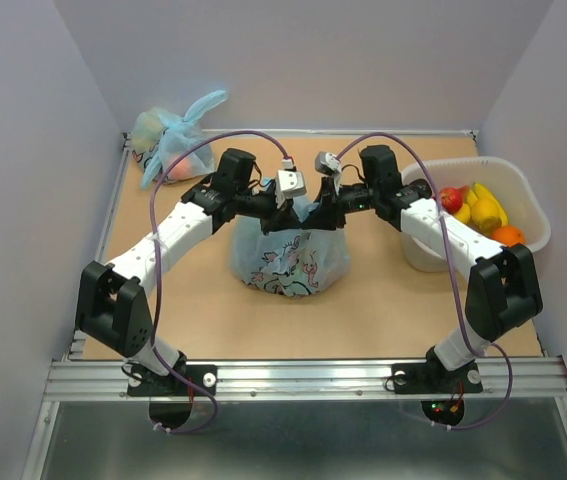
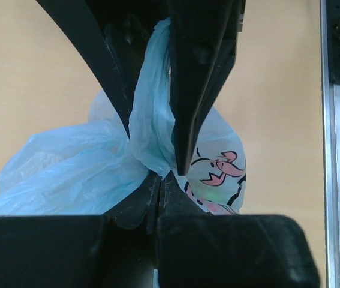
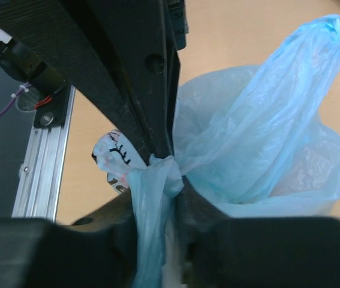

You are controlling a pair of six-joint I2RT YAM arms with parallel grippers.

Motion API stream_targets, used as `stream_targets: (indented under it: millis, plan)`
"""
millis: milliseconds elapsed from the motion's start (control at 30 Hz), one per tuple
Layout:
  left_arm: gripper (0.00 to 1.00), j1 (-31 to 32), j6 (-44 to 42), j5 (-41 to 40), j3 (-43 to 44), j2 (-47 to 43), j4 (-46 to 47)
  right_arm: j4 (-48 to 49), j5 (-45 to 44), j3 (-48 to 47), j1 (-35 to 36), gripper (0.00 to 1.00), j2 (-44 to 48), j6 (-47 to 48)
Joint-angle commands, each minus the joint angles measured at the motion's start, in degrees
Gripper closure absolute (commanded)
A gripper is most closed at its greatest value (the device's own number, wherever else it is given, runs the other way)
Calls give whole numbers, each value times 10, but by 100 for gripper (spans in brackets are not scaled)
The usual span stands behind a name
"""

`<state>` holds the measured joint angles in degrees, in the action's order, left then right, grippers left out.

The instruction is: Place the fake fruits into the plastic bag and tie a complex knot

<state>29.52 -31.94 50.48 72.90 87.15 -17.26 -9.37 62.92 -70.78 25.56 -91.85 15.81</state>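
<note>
The plastic bag (image 1: 288, 258), light blue with a white cartoon panel, stands at the table's middle. My left gripper (image 1: 283, 213) and right gripper (image 1: 315, 213) meet just above its gathered top. In the left wrist view my left gripper (image 2: 159, 178) is shut on a twisted handle strand (image 2: 149, 120) of the bag (image 2: 68, 168). In the right wrist view my right gripper (image 3: 158, 198) is shut on a handle strand (image 3: 152, 234) just below a small knot (image 3: 168, 171). The other handle (image 3: 289, 96) stands up free. Several fake fruits (image 1: 478, 210) lie in a bin.
A white plastic bin (image 1: 428, 255) at the right holds a red apple (image 1: 450, 198), a banana (image 1: 490, 203) and an orange (image 1: 508, 235). A smaller tied light-blue bag (image 1: 173, 140) lies at the back left corner. An aluminium rail (image 1: 303, 378) runs along the near edge.
</note>
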Motion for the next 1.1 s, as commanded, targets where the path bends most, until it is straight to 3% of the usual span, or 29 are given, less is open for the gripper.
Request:
stream_targets:
  millis: [0, 167, 200, 267, 400, 500, 567, 833, 1067]
  plan:
    - [93, 10, -8, 8, 24, -12, 31, 22, 5, -35, 0, 82, 5, -3]
    - [80, 8, -27, -16, 26, -23, -13, 22, 1, -30, 1, 97, 9, 11]
    - [71, 5, -45, -25, 29, -29, -26, 22, -3, -28, 1, 99, 15, 20]
    - [59, -16, -57, -29, 24, -49, -58, 22, -9, -19, 1, 100, 20, 34]
    - [48, -68, -73, -16, 48, -86, -105, 22, -17, -12, 0, 100, 31, 55]
    - [39, -119, -40, 0, 84, -107, -100, 22, -16, -6, 1, 100, 39, 79]
    - [33, -131, 1, -36, 101, -114, -66, 22, -15, -3, 1, 100, 42, 98]
    - [31, -140, -90, -52, 140, -40, -103, 21, -5, 2, 2, 100, 51, 176]
    - [29, -159, -57, -20, 153, 5, -54, 16, -10, 13, 7, 100, 64, 236]
